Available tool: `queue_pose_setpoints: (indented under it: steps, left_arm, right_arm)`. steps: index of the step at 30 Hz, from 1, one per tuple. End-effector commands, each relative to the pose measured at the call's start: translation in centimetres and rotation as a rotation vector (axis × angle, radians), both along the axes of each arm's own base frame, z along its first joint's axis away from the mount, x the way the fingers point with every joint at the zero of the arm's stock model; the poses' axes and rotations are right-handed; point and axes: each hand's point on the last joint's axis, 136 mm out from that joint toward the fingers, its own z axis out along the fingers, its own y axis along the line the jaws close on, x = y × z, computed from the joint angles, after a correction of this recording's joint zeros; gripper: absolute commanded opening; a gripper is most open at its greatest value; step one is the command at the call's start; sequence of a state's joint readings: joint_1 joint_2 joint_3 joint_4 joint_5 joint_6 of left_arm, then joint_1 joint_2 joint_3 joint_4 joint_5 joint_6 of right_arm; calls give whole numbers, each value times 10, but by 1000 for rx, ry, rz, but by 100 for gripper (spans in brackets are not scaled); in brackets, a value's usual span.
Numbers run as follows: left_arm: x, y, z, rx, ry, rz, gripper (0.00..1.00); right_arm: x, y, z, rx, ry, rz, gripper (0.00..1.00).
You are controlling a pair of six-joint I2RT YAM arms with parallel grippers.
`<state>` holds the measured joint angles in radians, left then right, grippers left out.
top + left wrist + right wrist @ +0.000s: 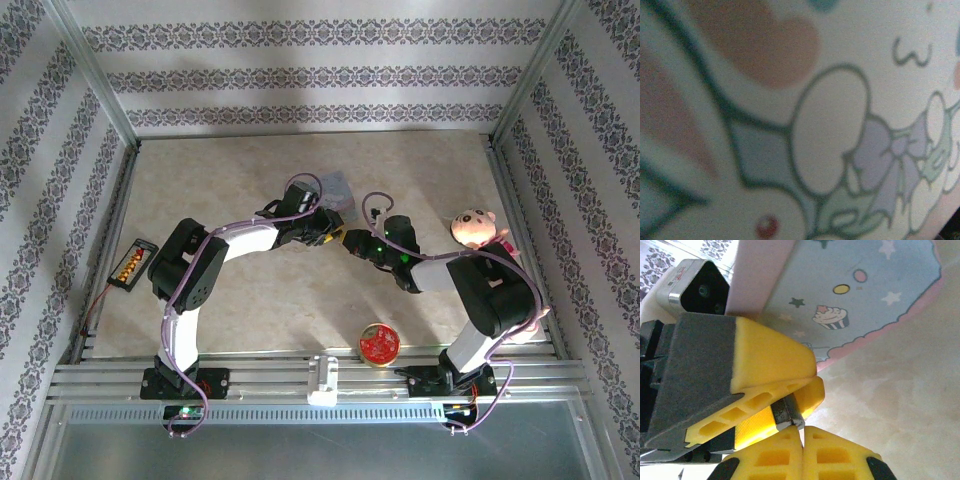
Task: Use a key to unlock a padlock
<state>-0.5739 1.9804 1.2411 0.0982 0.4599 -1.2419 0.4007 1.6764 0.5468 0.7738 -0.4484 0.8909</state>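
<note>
Top view: looks down from high above the tin [340,188]. Left wrist — almost touching it; right wrist — close beside. Shared by all three.

Beige marbled table top [230,170], bounded by metal rails. Lying directly on it: a pastel blue-and-pink printed tin [341,186] near centre, a round red-and-gold tin [380,344] at the near edge, a pink plush toy [472,227] at right, and a black tray of orange pieces [132,265] at left.

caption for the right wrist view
Left pincer and right pincer meet at a small metal piece beside the pastel tin.
</note>
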Motion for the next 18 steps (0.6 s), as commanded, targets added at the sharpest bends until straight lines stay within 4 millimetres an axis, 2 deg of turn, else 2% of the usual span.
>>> queue_pose_setpoints:
  steps: [1, 11, 14, 18]
  left_arm:
    - [-42, -14, -11, -43, 178, -95, 0]
    - [-42, -15, -5, -55, 156, -110, 0]
    - [-42, -16, -3, -61, 150, -115, 0]
    - [-42, -16, -1, -66, 142, -116, 0]
  right_arm:
    - [13, -7, 7, 110, 26, -76, 0]
    - [25, -20, 4, 439, 129, -138, 0]
    - [26, -17, -6, 441, 162, -134, 0]
    - [27, -16, -5, 471, 194, -144, 0]
